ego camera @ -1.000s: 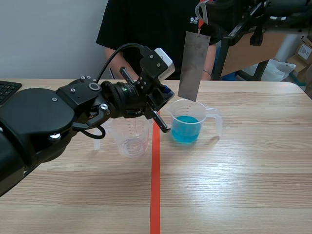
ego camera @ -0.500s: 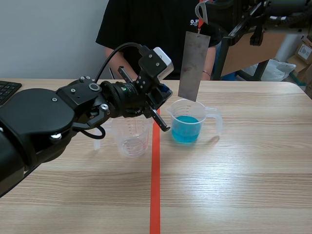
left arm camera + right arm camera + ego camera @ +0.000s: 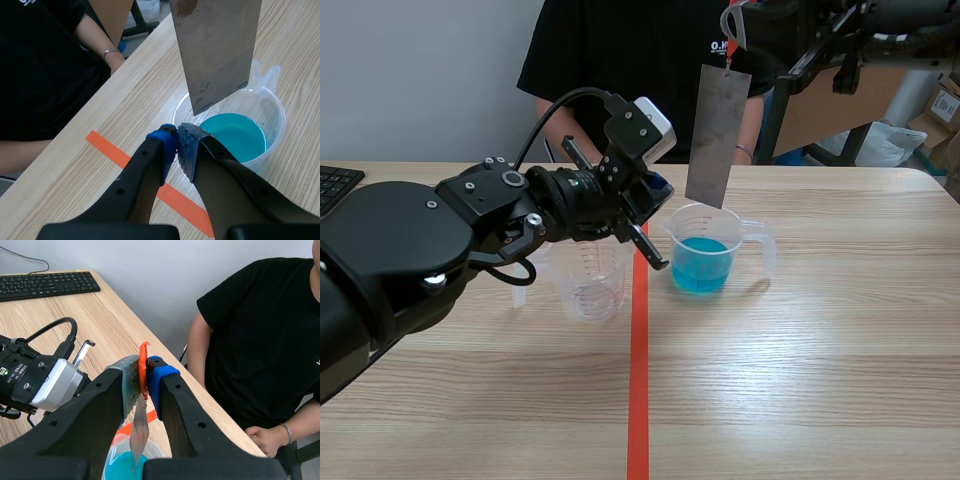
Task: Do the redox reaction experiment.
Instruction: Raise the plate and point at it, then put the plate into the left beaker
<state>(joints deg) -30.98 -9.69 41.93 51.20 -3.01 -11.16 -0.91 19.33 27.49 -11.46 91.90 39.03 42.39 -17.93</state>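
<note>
Scene view: desk (image 3: 820,380) carries two beakers either side of the red tape line. Left arm (image 3: 410,250) reaches across the empty beaker (image 3: 590,285). Right arm (image 3: 860,30) is raised across the top.

Blue beaker (image 3: 705,250) is roughly a third full of blue liquid (image 3: 702,262), spout toward the left arm and handle toward the right arm's side.

Strip (image 3: 717,135): flat grey metal, long axis near vertical, hanging straight over the blue beaker. Lower edge sits about level with the rim, not in the liquid. Coming move is, by my reading, a plain descent; the right arm is the one placed for it.

Right tool (image 3: 145,375): clenched on the strip's top end at its orange tag (image 3: 143,365); the strip dangles below the pads.

Left tool (image 3: 177,142): pads pressed together, nothing between them, tips just beside the blue beaker's near rim. Contact with the rim: cannot tell.
</note>
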